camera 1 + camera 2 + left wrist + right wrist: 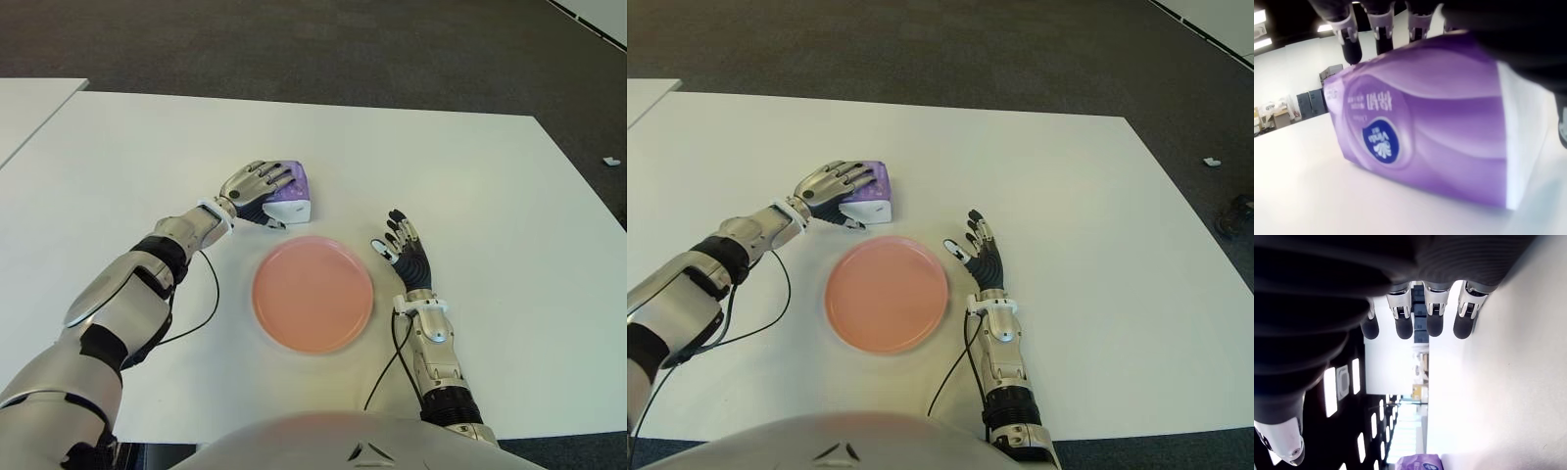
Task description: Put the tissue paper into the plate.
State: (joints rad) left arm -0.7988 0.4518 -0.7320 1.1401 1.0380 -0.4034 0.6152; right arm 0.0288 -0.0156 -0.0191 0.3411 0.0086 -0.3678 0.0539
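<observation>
eyes: overhead, share table (509, 196) | wrists: close on own hand

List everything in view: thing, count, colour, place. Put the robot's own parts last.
tissue pack: one, purple and white, on the table just beyond the plate, under the left robot hand.
plate: one, pink, round, on the table in front of the robot, between the two hands, nothing in it.
table: one, white, holds everything; a second white surface shows at the far left edge.
floor: dark grey carpet beyond the table, with a small pale scrap on the right.
cables: two, black, one trailing from each forearm across the table.
left robot hand: one, silver and black, fingers spread over the tissue pack.
right robot hand: one, black and silver, right of the plate, fingers spread, holding nothing.
</observation>
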